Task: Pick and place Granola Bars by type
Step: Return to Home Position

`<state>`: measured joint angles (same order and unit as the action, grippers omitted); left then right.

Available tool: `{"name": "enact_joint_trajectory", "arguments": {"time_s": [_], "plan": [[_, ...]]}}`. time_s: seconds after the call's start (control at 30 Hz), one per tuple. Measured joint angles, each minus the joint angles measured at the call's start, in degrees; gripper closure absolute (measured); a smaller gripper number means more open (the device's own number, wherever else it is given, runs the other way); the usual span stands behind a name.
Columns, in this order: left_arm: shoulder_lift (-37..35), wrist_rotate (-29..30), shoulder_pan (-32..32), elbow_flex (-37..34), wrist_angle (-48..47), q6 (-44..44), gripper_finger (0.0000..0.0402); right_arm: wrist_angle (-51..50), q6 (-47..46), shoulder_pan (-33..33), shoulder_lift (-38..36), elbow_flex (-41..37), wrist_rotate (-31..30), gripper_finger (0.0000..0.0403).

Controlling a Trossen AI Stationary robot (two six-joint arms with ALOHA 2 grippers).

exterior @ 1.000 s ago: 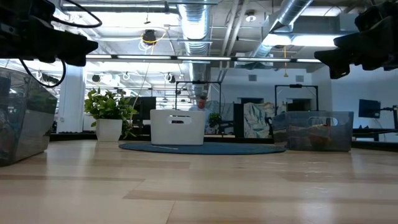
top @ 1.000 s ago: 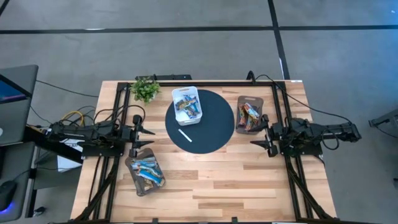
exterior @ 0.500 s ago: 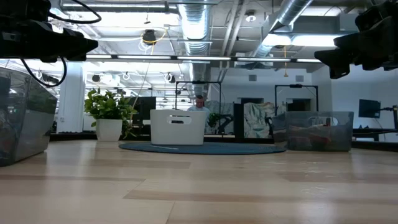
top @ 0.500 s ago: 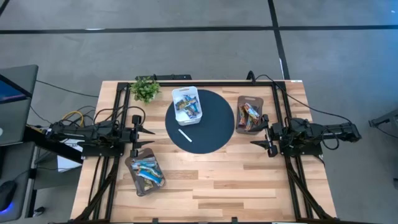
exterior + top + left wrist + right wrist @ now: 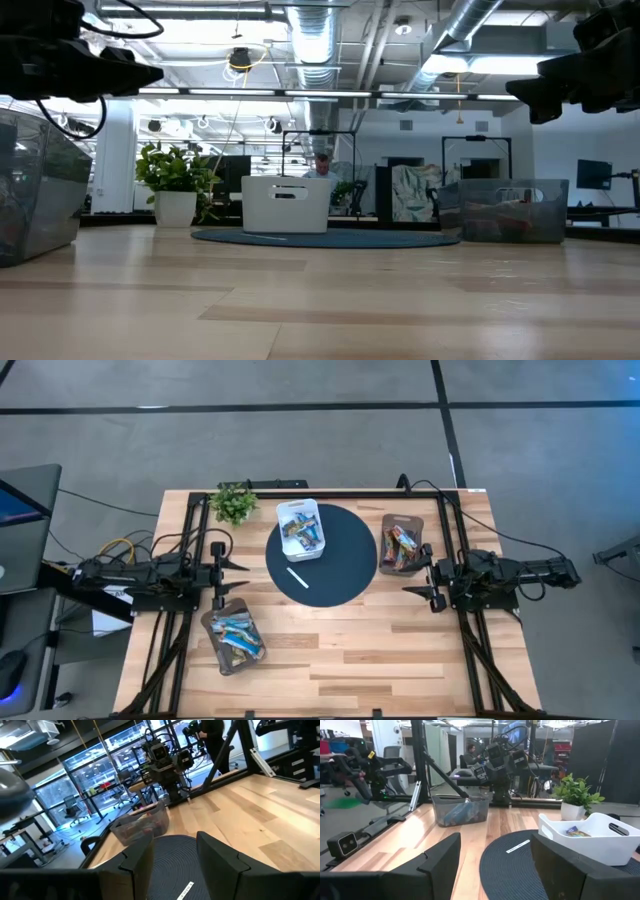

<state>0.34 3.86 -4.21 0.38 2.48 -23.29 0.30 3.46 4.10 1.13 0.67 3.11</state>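
Granola bars lie in three trays: mixed ones in a white tray (image 5: pixel 300 528) on the far side of a dark round mat (image 5: pixel 322 555), multicoloured ones in a grey tray (image 5: pixel 401 544) at the right, and blue-and-white ones in a grey tray (image 5: pixel 233 638) at the near left. My left gripper (image 5: pixel 236 577) is open and empty at the mat's left, above the table. My right gripper (image 5: pixel 412 580) is open and empty at the mat's right. The wrist views show the fingers apart, in the left gripper (image 5: pixel 175 857) and in the right gripper (image 5: pixel 495 855).
A thin white stick (image 5: pixel 297 577) lies on the mat. A potted plant (image 5: pixel 233 503) stands at the far left. Bare wood lies across the near half of the table (image 5: pixel 360 650). A person (image 5: pixel 322 165) shows in the room behind.
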Motion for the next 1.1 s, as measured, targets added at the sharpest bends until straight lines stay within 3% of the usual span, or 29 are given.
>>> {"name": "enact_joint_trajectory", "arguments": {"time_s": [1.1], "plan": [[0.00, -0.48, 0.35, 0.02, -0.09, 0.94, 0.0255, 0.04, -0.92, 0.00, 0.00, 0.00, 0.02, 0.0168]]}}
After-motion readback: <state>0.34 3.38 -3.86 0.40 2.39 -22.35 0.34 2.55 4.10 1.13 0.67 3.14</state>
